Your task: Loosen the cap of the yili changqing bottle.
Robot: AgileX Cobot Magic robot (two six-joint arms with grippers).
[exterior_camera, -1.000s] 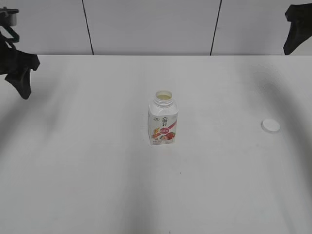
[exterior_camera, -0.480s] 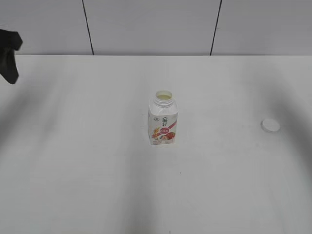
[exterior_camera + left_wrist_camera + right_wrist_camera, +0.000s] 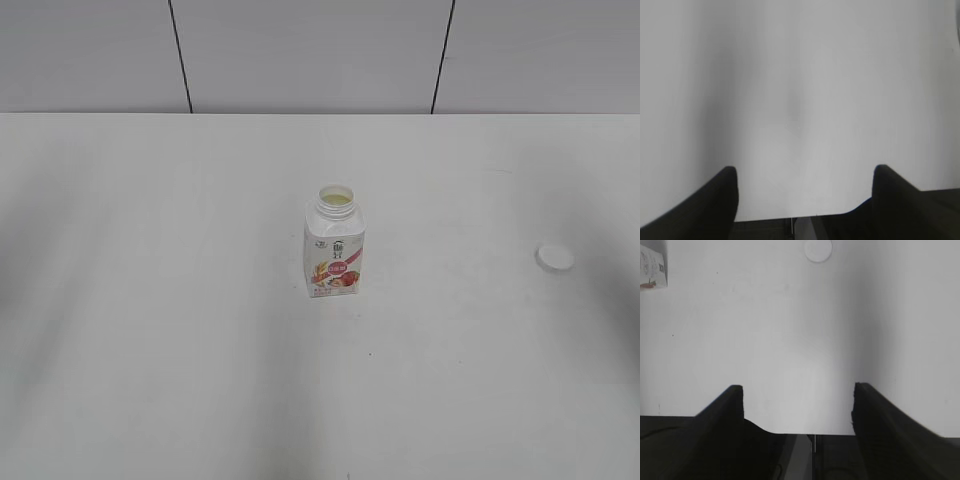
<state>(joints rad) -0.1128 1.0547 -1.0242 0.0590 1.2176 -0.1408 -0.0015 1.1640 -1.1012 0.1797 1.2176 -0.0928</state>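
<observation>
The yili changqing bottle (image 3: 335, 250) stands upright in the middle of the white table, its wide neck open with no cap on it. A corner of it shows in the right wrist view (image 3: 652, 270). The white cap (image 3: 555, 258) lies flat on the table to the right of the bottle, and shows in the right wrist view (image 3: 818, 250). My left gripper (image 3: 805, 172) is open and empty over bare table. My right gripper (image 3: 799, 390) is open and empty, well short of the cap. Neither gripper shows in the exterior view.
The white table (image 3: 200, 350) runs to a grey panelled wall (image 3: 300, 50) at the back. The table's near edge shows below both grippers in the wrist views.
Both arms have pulled back out of the exterior view: the right one left first, then the left. The bottle and the cap have not moved.
</observation>
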